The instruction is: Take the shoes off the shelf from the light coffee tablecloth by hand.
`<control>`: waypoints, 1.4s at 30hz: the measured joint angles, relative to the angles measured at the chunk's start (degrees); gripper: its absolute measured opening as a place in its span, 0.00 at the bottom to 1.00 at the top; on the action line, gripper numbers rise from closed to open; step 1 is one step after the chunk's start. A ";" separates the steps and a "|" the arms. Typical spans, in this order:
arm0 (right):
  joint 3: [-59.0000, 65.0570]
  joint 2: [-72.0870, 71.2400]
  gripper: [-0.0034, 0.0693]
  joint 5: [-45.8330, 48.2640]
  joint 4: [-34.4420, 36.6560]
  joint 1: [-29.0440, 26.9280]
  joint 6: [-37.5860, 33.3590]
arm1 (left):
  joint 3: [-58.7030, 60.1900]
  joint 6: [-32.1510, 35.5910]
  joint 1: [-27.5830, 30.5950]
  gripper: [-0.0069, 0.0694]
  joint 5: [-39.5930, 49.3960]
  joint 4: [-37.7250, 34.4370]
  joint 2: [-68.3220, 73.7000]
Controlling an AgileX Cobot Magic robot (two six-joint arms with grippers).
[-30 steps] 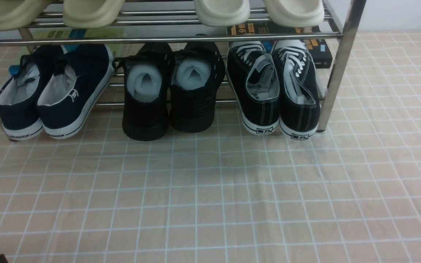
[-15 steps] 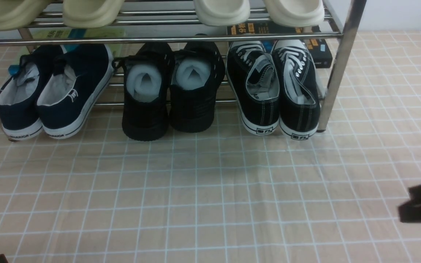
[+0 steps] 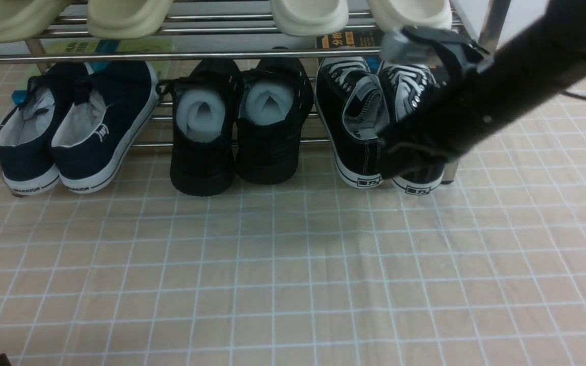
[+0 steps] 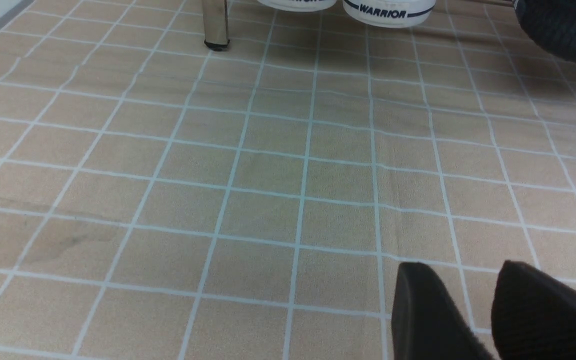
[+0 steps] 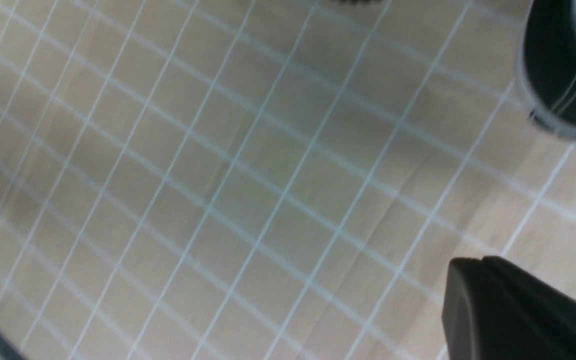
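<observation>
Front view. The light coffee tablecloth (image 3: pixel 272 264), beige with a grid of thin white lines, covers the whole foreground and runs on under and behind the shelf (image 3: pixel 222 55). Faint creases cross the cloth near its middle. A pale wall (image 3: pixel 519 15) closes the scene at the upper right.

The shoes (image 3: pixel 354 122) sit at the right end of the lower tier. Their toes point away over the bars and their heels come down to the cloth beside the right front leg. The all-black pair (image 3: pixel 242 127), stuffed with white foam, stands in the middle, and the navy slip-ons (image 3: pixel 74 127) are at the left. Cream slippers (image 3: pixel 125 18) line the upper tier.

The right arm (image 3: pixel 501 86) slants in from the upper right, blurred, and its end covers the heel of the right-hand shoe.

Right wrist view. The picture is motion-blurred. Only one dark mass of the right gripper (image 5: pixel 498 300) shows, so whether it is spread or closed cannot be told.

Left wrist view. The left gripper (image 4: pixel 463 267) hangs low over bare cloth. Its fingers (image 4: pixel 428 310) are slightly parted and hold nothing, well apart from the shoes.
</observation>
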 joint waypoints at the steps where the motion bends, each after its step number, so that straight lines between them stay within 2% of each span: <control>1: -3.66 2.05 0.06 0.16 -2.76 0.61 2.45 | 0.00 0.00 0.00 0.40 0.00 0.00 0.00; 5: -12.06 7.25 0.07 0.21 -7.75 1.62 5.24 | 0.00 0.00 0.00 0.40 0.00 0.00 0.00; 9: -15.96 11.61 0.13 -0.98 -9.24 1.74 5.24 | 0.00 0.00 0.00 0.40 0.00 0.00 0.00; 18: -16.75 17.62 0.52 -7.95 -12.43 1.74 5.19 | 0.00 0.00 0.00 0.40 0.00 0.12 0.00; 20: -16.75 18.66 0.56 -9.16 -12.73 1.74 5.19 | 0.00 0.00 0.00 0.40 0.00 0.12 0.00; 23: -16.75 19.70 0.58 -10.38 -13.15 1.74 5.19 | 0.00 0.00 0.00 0.40 0.00 0.12 0.00; 26: -16.75 20.50 0.52 -11.18 -13.38 1.74 5.19 | 0.00 0.00 0.00 0.40 0.00 0.12 0.00; 27: -16.84 20.61 0.39 -11.12 -13.32 1.78 5.19 | 0.00 0.00 0.00 0.40 0.00 0.12 0.00; 30: -17.15 20.61 0.15 -10.39 -12.43 1.92 5.19 | 0.00 0.00 0.00 0.40 0.00 0.12 0.00; 31: -17.11 20.61 0.14 -10.32 -12.47 1.92 5.19 | 0.00 0.00 0.00 0.40 0.00 0.12 0.00; 32: -17.16 20.04 0.06 -9.93 -12.10 2.09 5.25 | 0.00 0.00 0.00 0.40 0.00 0.12 0.00; 36: -17.16 17.78 0.05 -5.88 -12.05 1.96 5.25 | 0.00 0.00 0.00 0.40 0.00 0.12 0.00; 42: -17.06 12.41 0.05 5.39 -10.52 1.81 5.25 | 0.00 0.00 0.00 0.40 0.00 0.12 0.00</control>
